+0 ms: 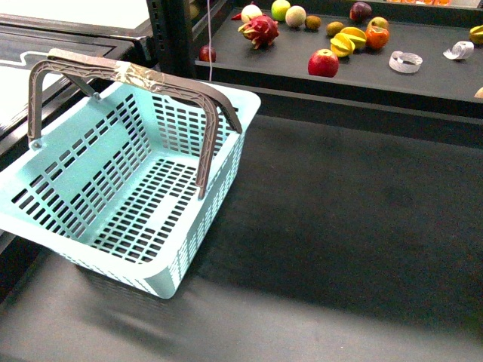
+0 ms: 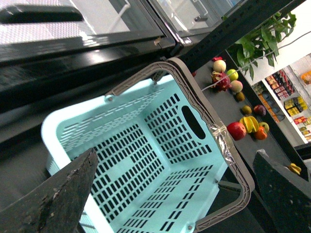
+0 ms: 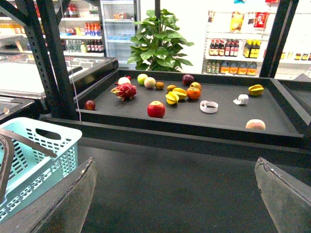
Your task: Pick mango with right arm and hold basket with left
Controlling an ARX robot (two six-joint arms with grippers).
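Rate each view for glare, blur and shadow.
Front view: sharp, with glare on the white surface at upper left and a soft shadow beside the basket. Left wrist view: left gripper fingers blurred, background behind the plant blown out. Right wrist view: right gripper fingers soft, fruit tray clear.

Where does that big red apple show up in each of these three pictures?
Front view: red apple on the dark shelf, upper right of centre.
Left wrist view: apple just beyond the basket's taped handle.
Right wrist view: apple near the shelf's front edge.
Shared landmark: yellow star fruit right beside it.
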